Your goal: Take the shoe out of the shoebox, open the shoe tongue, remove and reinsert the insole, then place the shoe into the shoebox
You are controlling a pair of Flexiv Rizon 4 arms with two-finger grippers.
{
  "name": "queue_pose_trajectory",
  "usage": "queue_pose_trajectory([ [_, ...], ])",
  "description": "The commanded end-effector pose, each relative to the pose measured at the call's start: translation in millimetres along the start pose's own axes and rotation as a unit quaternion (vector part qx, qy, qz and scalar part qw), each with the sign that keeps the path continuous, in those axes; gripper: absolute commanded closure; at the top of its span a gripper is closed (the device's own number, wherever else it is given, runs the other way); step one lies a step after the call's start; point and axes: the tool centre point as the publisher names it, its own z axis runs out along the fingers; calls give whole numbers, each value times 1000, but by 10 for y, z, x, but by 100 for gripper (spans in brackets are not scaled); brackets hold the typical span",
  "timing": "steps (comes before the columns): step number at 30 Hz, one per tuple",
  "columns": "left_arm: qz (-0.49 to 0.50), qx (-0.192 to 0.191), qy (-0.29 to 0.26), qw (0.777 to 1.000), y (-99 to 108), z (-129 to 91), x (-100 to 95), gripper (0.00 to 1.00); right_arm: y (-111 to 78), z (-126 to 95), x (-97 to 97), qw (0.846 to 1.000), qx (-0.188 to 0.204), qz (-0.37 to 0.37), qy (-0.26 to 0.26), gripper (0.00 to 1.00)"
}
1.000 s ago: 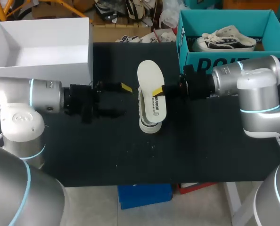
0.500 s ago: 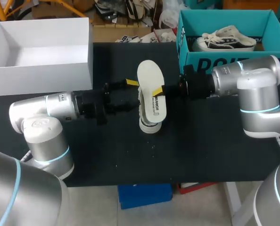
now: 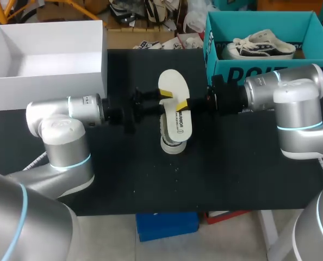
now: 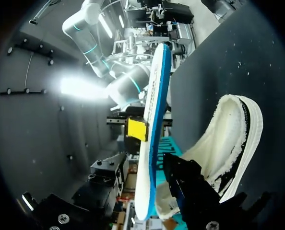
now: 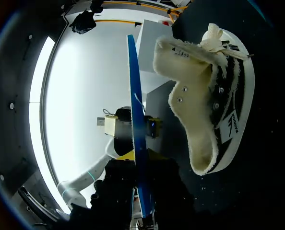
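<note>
A cream shoe (image 3: 175, 130) stands upright mid-table. Above it my right gripper (image 3: 183, 104) is shut on the white insole (image 3: 172, 84), which is held flat. My left gripper (image 3: 164, 98) comes in from the left with one finger on each side of the insole. In the left wrist view the blue-backed insole (image 4: 154, 105) runs between my black fingers (image 4: 188, 184) with gaps, and the shoe (image 4: 229, 139) lies beside it. The right wrist view has the insole (image 5: 134, 96) edge-on in my gripper (image 5: 142, 191), beside the shoe (image 5: 205, 96).
An open white shoebox (image 3: 104, 54) stands at the back left. At the back right, a teal box (image 3: 259, 70) holds another shoe (image 3: 262, 46). The black mat in front of the shoe is bare.
My left arm has moved right, up to the insole, and its jaws have narrowed around it. The right arm, the insole and the shoe have stayed put.
</note>
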Motion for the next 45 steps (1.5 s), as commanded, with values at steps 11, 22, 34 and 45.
queue_pose_trajectory([
  [11,1,10,11,1000,-78,67,50,100,5,11,1,1000,0,1,-1,100],
  [22,2,14,16,1000,-145,87,67,100,5,11,1,1000,0,1,-1,94],
  [34,-31,60,76,995,-460,-121,5,100,-131,-323,-91,994,-96,16,-43,0],
  [45,-80,119,152,978,-895,-445,-52,100,-405,-819,-144,973,-200,39,-105,0],
])
